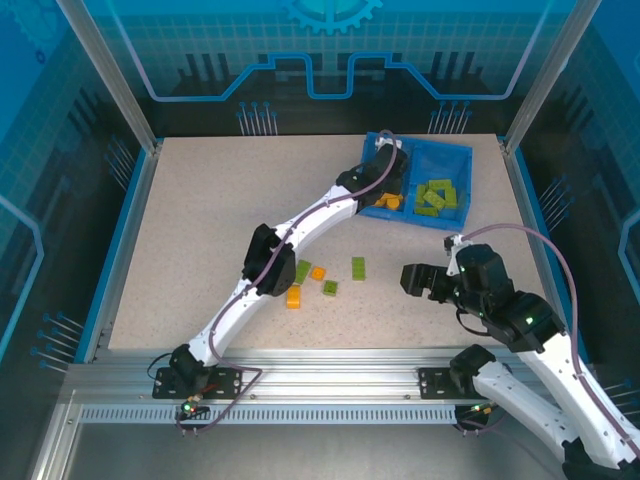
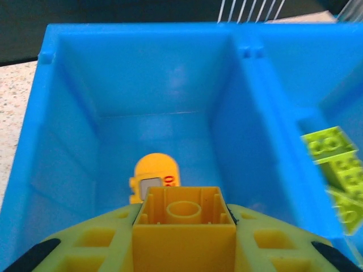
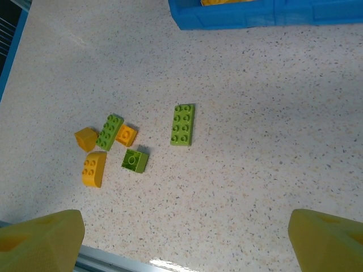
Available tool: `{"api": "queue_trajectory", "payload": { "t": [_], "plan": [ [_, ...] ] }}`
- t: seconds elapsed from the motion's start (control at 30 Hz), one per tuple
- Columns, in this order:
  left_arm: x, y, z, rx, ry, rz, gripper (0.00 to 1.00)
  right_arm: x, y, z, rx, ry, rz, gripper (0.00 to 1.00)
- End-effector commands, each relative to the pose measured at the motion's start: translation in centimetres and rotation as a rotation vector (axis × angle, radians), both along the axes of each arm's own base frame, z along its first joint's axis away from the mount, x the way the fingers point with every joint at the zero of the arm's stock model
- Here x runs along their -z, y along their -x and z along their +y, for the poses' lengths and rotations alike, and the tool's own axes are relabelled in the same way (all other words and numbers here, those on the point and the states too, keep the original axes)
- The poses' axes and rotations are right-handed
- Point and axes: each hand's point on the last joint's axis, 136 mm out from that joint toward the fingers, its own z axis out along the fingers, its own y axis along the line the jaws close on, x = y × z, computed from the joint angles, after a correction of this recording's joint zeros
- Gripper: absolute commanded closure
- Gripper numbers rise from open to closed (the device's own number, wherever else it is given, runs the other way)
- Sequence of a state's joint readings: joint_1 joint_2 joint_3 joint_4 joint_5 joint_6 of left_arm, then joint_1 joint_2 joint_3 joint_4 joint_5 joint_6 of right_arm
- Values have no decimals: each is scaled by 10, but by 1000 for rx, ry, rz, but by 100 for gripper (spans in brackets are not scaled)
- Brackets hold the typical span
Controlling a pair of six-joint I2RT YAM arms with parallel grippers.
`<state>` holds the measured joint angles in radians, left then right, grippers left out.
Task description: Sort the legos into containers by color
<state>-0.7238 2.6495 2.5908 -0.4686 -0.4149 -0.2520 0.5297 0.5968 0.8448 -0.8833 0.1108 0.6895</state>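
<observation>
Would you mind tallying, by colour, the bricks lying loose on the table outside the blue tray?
Orange bricks: 3
Green bricks: 3
Total: 6

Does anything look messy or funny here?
Nothing is broken or mixed up. One small green brick on the table lies flipped, its hollow underside up, among five other loose bricks. The tray keeps orange in one half, green in the other.
</observation>
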Motion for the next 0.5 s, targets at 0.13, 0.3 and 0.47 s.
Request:
{"api": "queue_trajectory", "payload": {
  "t": [0.13,0.3,0.47],
  "plan": [
    [-32,-3,-3,-3,26,-75,49,1,3,-2,11,8,14,5],
    [-68,18,-3,14,69,-68,43,4,1,-1,9,15,25,5],
    [-119,69,3,47,181,-23,44,9,-6,4,-3,29,34,5]
  ]
}}
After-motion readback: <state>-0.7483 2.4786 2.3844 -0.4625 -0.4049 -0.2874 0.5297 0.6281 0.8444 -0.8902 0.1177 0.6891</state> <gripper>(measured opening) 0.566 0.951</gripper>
